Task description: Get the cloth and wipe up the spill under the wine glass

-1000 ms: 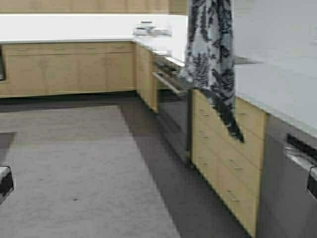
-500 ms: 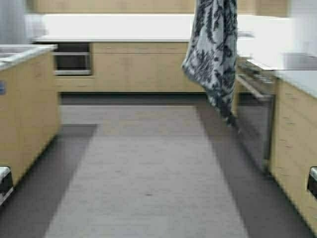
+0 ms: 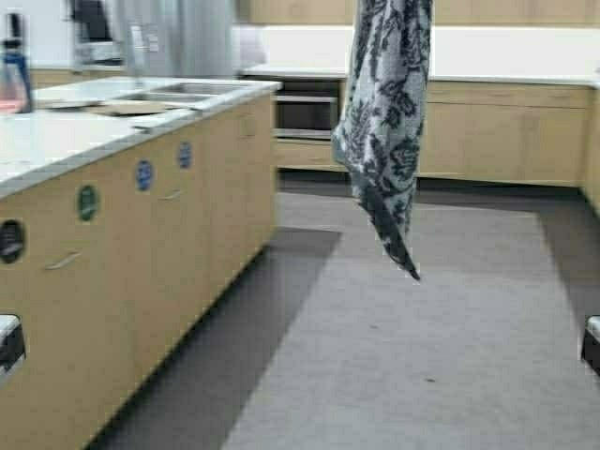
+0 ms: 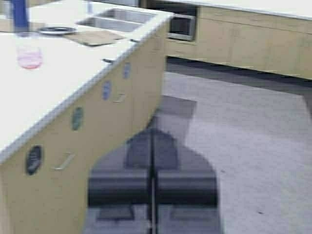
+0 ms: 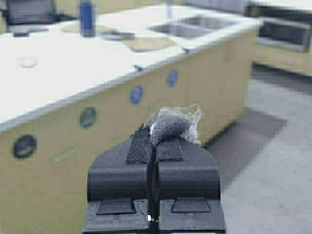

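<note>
The cloth (image 3: 386, 122), dark floral on white, hangs limp from above the top edge of the high view, its tip over the rug. My right gripper (image 5: 155, 134) is shut on a bunched corner of the cloth (image 5: 170, 124). My left gripper (image 4: 152, 141) is shut and empty, held higher than the island's top. The wine glass (image 4: 29, 53) with pinkish liquid stands on the island's white top, far from both grippers. It also shows in the high view (image 3: 9, 89) and in the right wrist view (image 5: 28, 61). Neither gripper shows in the high view.
A wooden island (image 3: 169, 216) with a white top and a sink (image 3: 183, 92) fills the left. A dark blue bottle (image 4: 19, 14) stands behind the glass. A grey rug (image 3: 403, 356) covers the floor. Cabinets and an oven (image 3: 305, 108) line the back wall.
The robot has turned: the whole kitchen has shifted right in the high view and the island has come in at the left. The cloth still hangs from the right gripper.
</note>
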Controlling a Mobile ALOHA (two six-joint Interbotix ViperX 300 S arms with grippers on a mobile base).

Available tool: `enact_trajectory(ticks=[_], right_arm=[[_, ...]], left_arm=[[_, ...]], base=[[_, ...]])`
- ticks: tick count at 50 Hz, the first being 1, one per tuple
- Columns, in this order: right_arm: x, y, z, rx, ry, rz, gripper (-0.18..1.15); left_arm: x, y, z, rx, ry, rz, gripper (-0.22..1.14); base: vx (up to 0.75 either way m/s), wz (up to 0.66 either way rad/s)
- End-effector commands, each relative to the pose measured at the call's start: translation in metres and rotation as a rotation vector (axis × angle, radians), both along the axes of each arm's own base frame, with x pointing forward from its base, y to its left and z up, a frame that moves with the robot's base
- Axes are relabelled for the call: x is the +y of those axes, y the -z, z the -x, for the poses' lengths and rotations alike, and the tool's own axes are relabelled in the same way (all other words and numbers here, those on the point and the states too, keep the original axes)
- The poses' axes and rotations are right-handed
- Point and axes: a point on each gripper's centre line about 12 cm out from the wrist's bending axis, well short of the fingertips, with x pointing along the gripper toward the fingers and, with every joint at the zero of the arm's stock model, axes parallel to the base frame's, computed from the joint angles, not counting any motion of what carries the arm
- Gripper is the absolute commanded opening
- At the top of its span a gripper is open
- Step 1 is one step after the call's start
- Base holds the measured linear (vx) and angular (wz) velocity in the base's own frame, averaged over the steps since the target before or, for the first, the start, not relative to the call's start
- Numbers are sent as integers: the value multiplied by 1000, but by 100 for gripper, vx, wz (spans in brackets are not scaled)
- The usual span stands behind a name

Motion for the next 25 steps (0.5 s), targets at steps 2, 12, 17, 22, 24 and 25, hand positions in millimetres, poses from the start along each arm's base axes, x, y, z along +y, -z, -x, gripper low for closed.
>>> enact_trajectory(ticks=[2, 12, 17, 22, 24, 25], right_arm=[[-2, -18, 3, -54, 2, -26, 7], [-5, -33, 13, -104, -1, -46, 7], [-6, -37, 16, -119, -2, -52, 7], [-6, -38, 16, -128, -3, -56, 7], [-6, -38, 16, -128, -3, -56, 7], [-6, -38, 16, -129, -3, -56, 7]], left_arm=[[0, -5, -2, -15, -1, -2, 3], [0, -3, -10, -17, 0, -13, 3], [0, 1, -19, -5, 3, -22, 3], [-1, 5, -25, 3, 8, -32, 3], [-1, 5, -26, 2, 9, -35, 3], [-1, 5, -27, 2, 10, -38, 3]], base=[[7, 34], [7, 29], [8, 27], [8, 23], [8, 18], [9, 16]])
